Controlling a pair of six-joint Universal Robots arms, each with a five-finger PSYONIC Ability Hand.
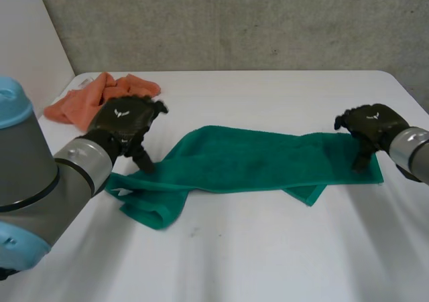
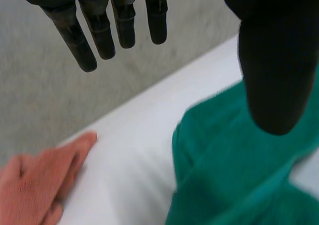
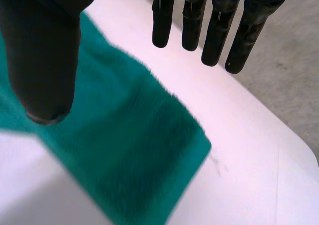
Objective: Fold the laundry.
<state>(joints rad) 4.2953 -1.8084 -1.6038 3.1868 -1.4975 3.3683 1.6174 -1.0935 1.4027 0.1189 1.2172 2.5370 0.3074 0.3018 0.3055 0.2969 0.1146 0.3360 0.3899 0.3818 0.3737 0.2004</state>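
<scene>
Both uncurled: L robot hand (image 1: 124, 121), R robot hand (image 1: 372, 122) at green towel (image 1: 248, 158) ends.

Bright, even light w/ faint soft shadow beside green towel (image 1: 255, 156).

Green towel (image 1: 255, 158), orange cloth (image 1: 87, 98), white table (image 1: 268, 248)

A bare robot lab or test room: plain white table (image 1: 268, 248) against a rough grey concrete wall (image 1: 234, 21)
</scene>
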